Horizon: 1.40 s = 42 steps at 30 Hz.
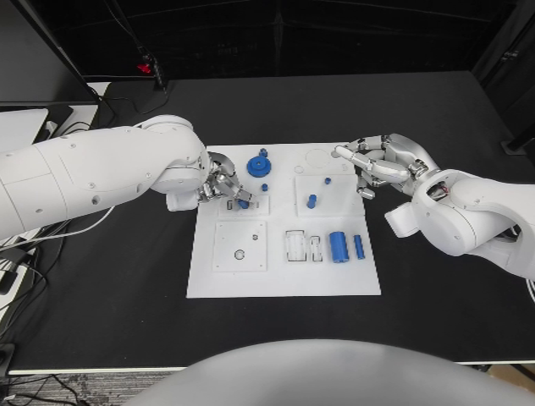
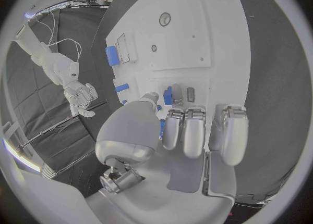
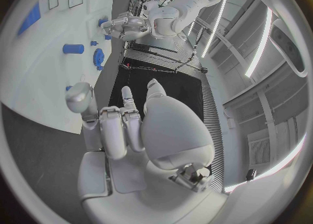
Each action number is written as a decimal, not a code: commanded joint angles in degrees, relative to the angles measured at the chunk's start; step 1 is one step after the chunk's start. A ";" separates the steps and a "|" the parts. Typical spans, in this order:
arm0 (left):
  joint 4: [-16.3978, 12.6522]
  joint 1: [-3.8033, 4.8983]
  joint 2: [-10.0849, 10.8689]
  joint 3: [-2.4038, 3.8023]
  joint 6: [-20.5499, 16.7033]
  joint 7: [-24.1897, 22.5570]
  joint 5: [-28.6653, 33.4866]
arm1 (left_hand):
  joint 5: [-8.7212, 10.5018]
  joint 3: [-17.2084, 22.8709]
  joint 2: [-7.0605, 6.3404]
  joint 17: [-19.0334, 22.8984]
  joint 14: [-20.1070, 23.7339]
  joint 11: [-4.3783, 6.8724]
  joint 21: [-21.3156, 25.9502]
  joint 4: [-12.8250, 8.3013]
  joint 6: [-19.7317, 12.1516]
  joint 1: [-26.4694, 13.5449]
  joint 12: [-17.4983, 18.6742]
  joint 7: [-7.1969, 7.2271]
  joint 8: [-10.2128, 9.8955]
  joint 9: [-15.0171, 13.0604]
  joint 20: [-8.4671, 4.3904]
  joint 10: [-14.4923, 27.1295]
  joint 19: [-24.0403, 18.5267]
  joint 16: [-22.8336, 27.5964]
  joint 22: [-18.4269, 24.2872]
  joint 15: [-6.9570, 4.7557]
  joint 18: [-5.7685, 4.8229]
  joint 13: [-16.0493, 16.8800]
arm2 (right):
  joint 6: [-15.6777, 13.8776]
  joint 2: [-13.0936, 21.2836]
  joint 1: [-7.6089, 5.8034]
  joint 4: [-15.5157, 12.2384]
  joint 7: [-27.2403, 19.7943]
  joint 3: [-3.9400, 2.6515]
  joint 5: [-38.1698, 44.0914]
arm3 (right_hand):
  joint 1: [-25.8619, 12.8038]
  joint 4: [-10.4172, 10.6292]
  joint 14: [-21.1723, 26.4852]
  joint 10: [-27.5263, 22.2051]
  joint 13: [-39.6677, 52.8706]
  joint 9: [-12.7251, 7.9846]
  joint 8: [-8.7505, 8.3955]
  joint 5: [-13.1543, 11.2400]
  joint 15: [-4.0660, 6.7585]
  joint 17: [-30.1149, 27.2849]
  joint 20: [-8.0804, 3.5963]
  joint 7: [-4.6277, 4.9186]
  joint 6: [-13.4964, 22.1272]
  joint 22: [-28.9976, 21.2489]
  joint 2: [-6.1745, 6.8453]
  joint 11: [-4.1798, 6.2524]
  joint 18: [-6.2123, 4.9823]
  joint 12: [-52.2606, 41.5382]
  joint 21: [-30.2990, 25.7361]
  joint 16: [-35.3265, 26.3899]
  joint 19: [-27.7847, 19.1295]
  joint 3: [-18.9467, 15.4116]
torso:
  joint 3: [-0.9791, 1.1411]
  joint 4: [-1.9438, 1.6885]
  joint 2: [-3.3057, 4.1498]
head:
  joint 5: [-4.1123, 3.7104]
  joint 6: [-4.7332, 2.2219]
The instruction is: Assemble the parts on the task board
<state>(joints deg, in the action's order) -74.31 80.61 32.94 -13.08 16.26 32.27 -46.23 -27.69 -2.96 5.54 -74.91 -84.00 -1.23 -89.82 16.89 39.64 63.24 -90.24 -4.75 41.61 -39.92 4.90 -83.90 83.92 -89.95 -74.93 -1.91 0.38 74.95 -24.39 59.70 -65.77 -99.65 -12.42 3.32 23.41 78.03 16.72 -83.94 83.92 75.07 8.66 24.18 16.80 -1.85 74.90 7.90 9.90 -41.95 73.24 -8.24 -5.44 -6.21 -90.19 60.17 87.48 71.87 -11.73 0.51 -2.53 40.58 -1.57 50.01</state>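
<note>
My left hand (image 1: 223,188) pinches a small blue part (image 1: 243,203) over the task board (image 1: 280,279); my right hand (image 1: 383,165) hovers released.

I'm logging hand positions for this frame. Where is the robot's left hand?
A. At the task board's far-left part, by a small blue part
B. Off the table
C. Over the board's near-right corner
A: the left hand sits over the task board beside a small blue part.

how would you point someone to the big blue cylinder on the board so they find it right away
Start at the white task board mid-table and go to its near right corner. The big blue cylinder lies there beside a slimmer blue rod; it is the thickest blue piece.
</note>
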 commanded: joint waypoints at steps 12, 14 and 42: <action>-0.02 -0.56 -0.03 -0.39 1.20 0.57 -0.34 | 0.89 -1.08 -0.13 -15.09 -6.00 -0.52 -0.18 -0.01 0.05 -1.93 0.24 -0.40 -0.38 0.02 0.47 -6.10 6.08 -0.05 -15.07 0.56 -0.38 15.05 | 0.62 -0.03 -0.05 -0.11 -0.15 -0.02 -0.13 | -0.02 0.04 -3.20 6.08 14.93 0.06 0.49 0.41 0.03 10.45 0.08 0.11 0.45 -0.01 -0.47 -0.15 -0.96 0.19 -0.30 -0.23 -0.22 -0.32 | 0.01 -0.05 0.03 | 0.01 -0.01; -0.07 -0.57 -0.01 -0.39 1.02 0.50 -0.34 | 0.89 -1.08 -0.13 -15.09 -6.00 -0.52 -0.18 -0.01 0.05 -1.93 0.24 -0.40 -0.38 0.02 0.47 -6.10 6.08 -0.05 -15.07 0.56 -0.38 15.05 | 0.63 -0.03 -0.05 -0.09 -0.12 -0.02 -0.13 | -0.02 0.04 -3.20 6.08 14.93 0.06 0.49 0.41 0.03 10.45 0.08 0.11 0.45 -0.01 -0.47 -0.15 -0.96 0.19 -0.30 -0.23 -0.22 -0.32 | 0.01 -0.06 0.02 | 0.03 -0.01; -0.33 -0.57 0.36 -0.39 -0.52 -0.35 -0.34 | -12.51 9.13 2.11 -15.09 -6.00 0.25 -0.18 -0.57 0.06 11.13 0.24 0.36 -0.04 -1.30 -0.14 -6.10 6.08 -0.05 -15.07 -0.16 -0.38 15.05 | 0.63 0.03 -0.05 -0.08 0.10 -0.02 -0.12 | -0.02 0.03 -3.18 6.08 14.93 0.06 0.58 0.47 0.02 10.42 0.08 0.11 0.48 -0.05 -0.53 -0.14 -0.98 0.19 -0.41 -0.24 -0.26 -0.37 | 0.00 -0.04 -0.01 | 0.01 -0.01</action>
<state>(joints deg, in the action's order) -74.74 80.55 33.19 -13.08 15.82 31.41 -46.11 -39.73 5.80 7.03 -74.90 -83.99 -1.22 -89.82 16.39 39.60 73.35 -90.25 -4.74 41.28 -41.21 4.90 -83.91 83.92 -89.95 -74.91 -1.92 0.37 74.96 -24.22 59.73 -65.77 -99.64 -12.12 3.32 23.41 78.03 16.72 -83.94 83.92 75.06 8.64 24.43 17.02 -1.85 74.90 7.91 9.90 -41.95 73.25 -8.23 -5.44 -6.21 -90.32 59.88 87.48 71.87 -11.73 0.51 -2.57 40.58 -1.53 50.01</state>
